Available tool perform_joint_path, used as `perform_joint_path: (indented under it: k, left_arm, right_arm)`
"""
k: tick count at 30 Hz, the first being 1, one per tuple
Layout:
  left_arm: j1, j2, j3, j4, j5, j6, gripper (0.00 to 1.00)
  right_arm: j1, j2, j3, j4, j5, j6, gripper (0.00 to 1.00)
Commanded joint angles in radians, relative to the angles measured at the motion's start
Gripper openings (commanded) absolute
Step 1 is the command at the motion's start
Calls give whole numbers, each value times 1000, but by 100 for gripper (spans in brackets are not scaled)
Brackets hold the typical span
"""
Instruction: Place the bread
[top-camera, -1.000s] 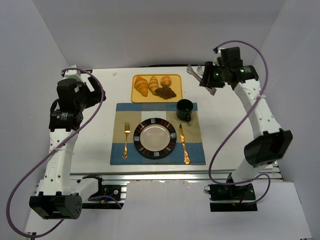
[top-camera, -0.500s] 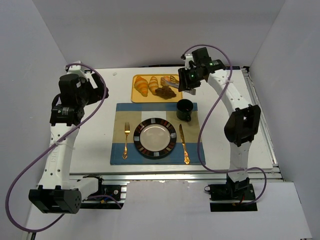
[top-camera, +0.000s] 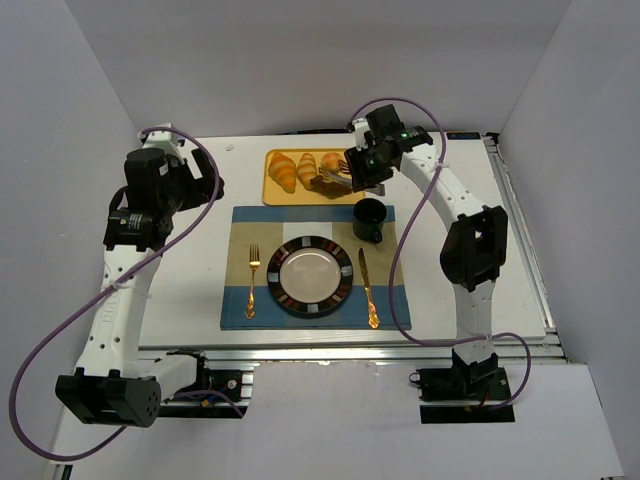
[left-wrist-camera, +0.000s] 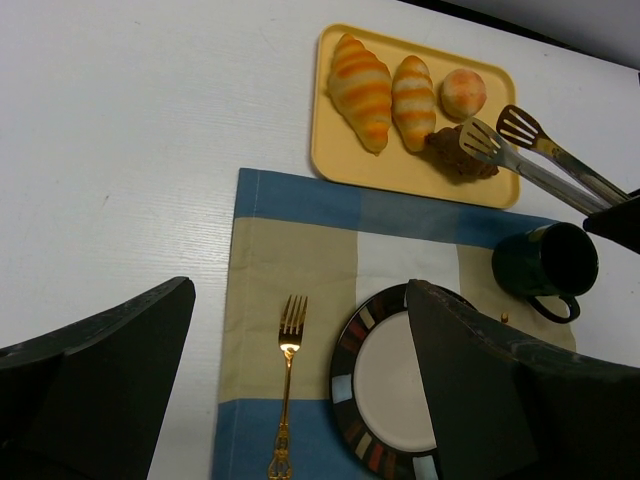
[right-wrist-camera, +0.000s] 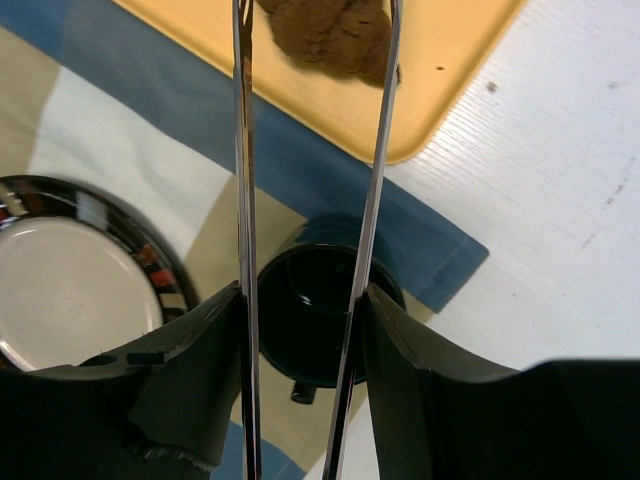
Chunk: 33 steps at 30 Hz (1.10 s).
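White walls (top-camera: 300, 70) close in a white table (top-camera: 195, 290); the bread (top-camera: 328, 184), dark brown and lumpy, lies in the right near corner of a yellow tray (top-camera: 300, 199) at the far side; its long axis runs roughly side to side along the tray's near edge, with no clear pointing end; metal tongs (left-wrist-camera: 535, 168) straddle it, blades apart, contact uncertain; the right gripper (top-camera: 362, 168) is clamped on the tongs' arms; two croissants (top-camera: 284, 171) and a pale bun (top-camera: 333, 160) share the tray; a dark mug (top-camera: 370, 218) stands just nearer on the placemat (top-camera: 240, 240); the left gripper (left-wrist-camera: 300, 330) hangs well to the left, fingers wide apart.
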Motion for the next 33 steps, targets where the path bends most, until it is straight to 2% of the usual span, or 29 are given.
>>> perform_joint_path:
  k: [1, 12, 20, 24, 31, 33]
  left_arm:
    - [-11, -3, 3, -2, 2, 16, 98]
    - [-12, -3, -5, -5, -9, 27, 98]
    - [-12, -5, -5, -11, -12, 33, 98]
    - [-14, -2, -7, -8, -13, 33, 98]
    - [-14, -8, -10, -11, -17, 36, 98]
    - [-14, -10, -10, -13, -17, 36, 98]
  right_arm:
    - [6, -10, -15, 47, 77, -44, 54]
    - [13, 7, -41, 44, -26, -79, 59]
    - [15, 15, -64, 40, -25, -96, 62]
    - [13, 25, -71, 31, -29, -93, 56]
    - [16, 18, -77, 27, 21, -87, 36]
    - [16, 3, -63, 27, 50, -76, 35]
